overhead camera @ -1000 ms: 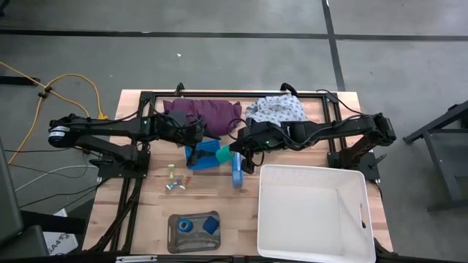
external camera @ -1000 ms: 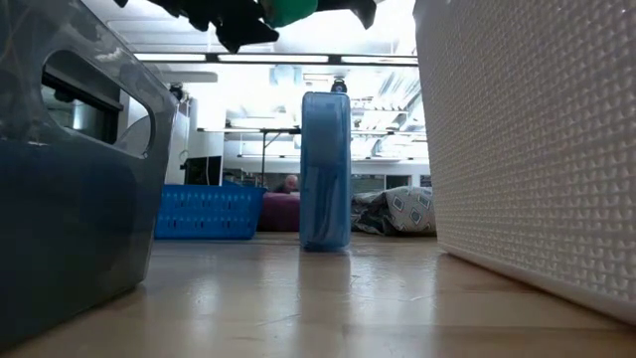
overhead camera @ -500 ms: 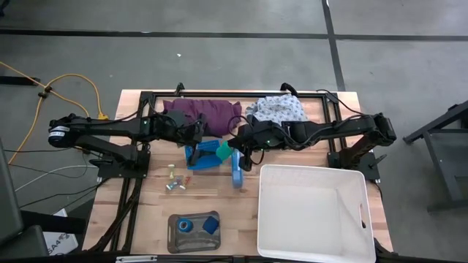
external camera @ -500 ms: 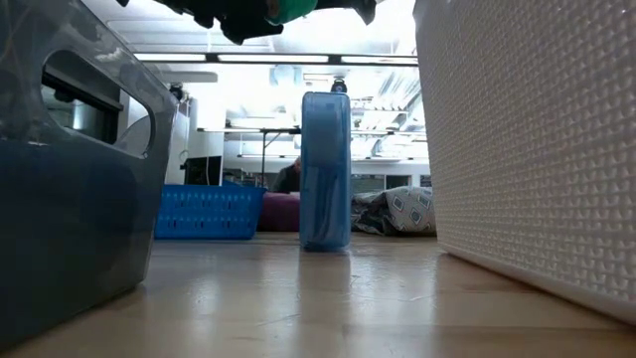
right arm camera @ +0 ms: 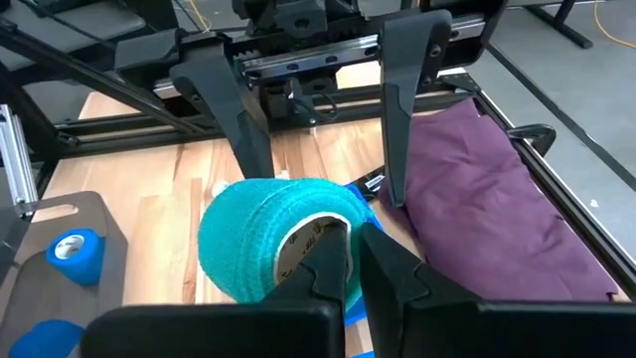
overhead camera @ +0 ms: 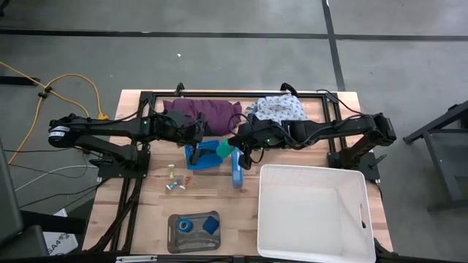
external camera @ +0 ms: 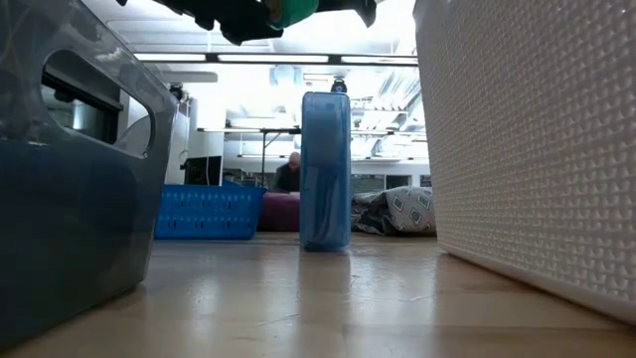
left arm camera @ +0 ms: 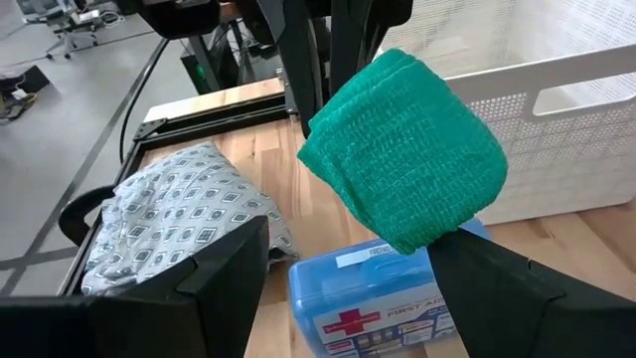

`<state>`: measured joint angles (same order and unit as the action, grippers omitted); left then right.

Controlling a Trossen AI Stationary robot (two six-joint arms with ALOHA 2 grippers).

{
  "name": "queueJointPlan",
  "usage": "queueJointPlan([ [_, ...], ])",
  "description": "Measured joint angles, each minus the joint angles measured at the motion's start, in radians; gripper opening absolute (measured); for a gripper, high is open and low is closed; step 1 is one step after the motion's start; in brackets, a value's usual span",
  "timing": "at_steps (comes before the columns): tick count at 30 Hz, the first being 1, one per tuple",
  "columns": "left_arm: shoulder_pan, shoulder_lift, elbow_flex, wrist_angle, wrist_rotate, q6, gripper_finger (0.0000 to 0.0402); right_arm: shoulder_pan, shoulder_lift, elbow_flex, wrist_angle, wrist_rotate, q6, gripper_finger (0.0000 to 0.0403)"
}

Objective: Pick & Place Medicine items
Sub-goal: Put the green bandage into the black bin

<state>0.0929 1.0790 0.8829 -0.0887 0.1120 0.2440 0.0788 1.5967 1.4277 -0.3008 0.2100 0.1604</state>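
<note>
Handoff in progress near table centre, my read. Left gripper point(overhead camera: 207, 137) sat just at 9 o'clock of the green roll point(overhead camera: 224, 149), jaws apart and straddling it without touching, as the left wrist view showed: roll point(left arm camera: 405, 149) hung in the gap between the two dark fingers point(left arm camera: 234, 273). Right gripper point(overhead camera: 235, 148) was at 3 o'clock of the roll, fingers nearly together, clamped on the roll's wall through its cardboard core; only the right wrist view made that clear point(right arm camera: 350, 261). That inside grip probably left the outer face free for the left jaws to take.

Roll was carried in the air above the first-aid box point(left arm camera: 383, 288), a blue case with a red cross; the overhead showed it only as a blue shape point(overhead camera: 201, 157).

Vial-like pieces point(overhead camera: 174, 180) lay at 9 o'clock of the box. Grey tray point(overhead camera: 193, 241) at 6 o'clock held a blue roll point(overhead camera: 186, 225) and small blue block point(overhead camera: 210, 224). White basket point(overhead camera: 311, 252) sat at 4 o'clock.

Table-level view caught only a sliver of green point(external camera: 294, 10) at the top edge.
</note>
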Motion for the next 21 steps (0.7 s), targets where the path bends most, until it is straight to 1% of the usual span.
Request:
queueJointPlan([
  [21, 0.0, 0.0, 0.0, 0.0, -0.002, 0.018, 0.0266, 0.0, 0.0, 0.0, -0.001, -0.003, 0.0, 0.0009],
])
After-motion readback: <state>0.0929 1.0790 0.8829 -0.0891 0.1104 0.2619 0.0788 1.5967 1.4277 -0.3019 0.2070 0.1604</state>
